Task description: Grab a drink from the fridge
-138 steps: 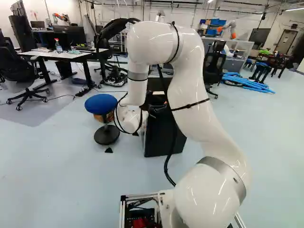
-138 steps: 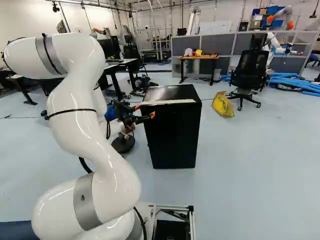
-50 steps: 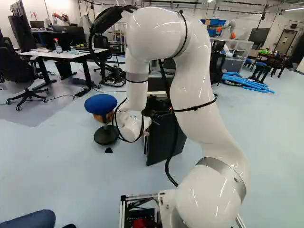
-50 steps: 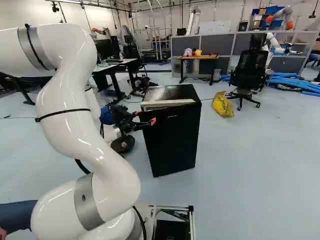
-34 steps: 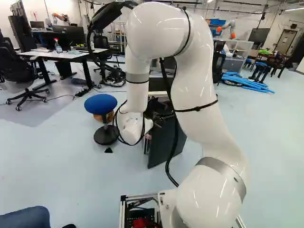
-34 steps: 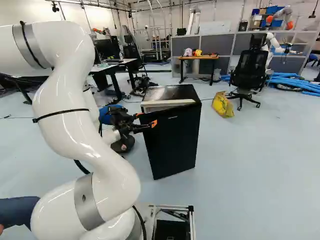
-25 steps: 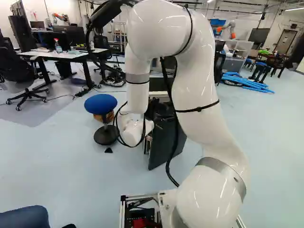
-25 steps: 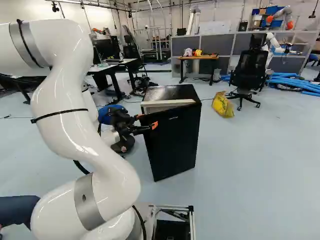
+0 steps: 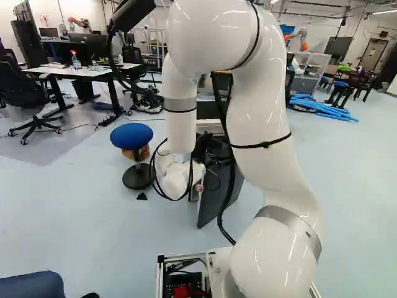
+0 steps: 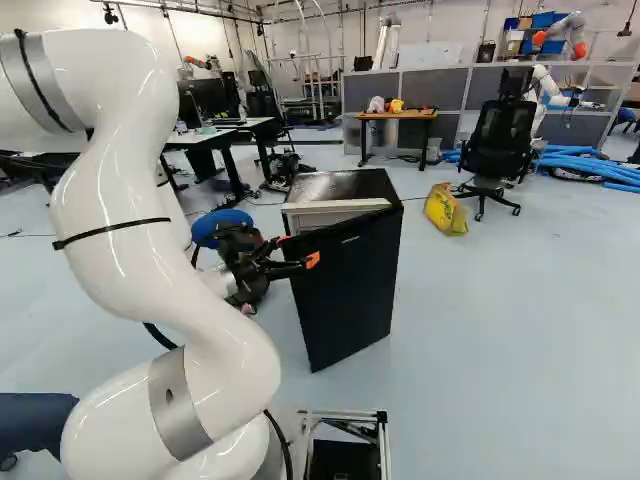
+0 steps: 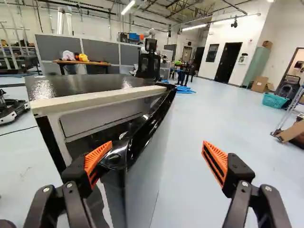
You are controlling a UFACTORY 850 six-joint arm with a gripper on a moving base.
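Item: one fridge [image 10: 345,182], ahead of the arm [image 10: 165,300]; its door [image 11: 147,180], hinged right, has swung wider, free edge nearer us. The arm has drawn back alongside; the base has not moved. We judge access begun, with more widening due before any reach.

Item: one gripper [image 11: 157,143], near left of the fridge, spread wide, gripping nothing; one orange pad [image 11: 98,157] at the door's free edge, the other off its outer face.

Item: one drink, unseen, presumably inside.

Views: only the wrist view shows us both pads clearly; the left base view hides them behind the arm.
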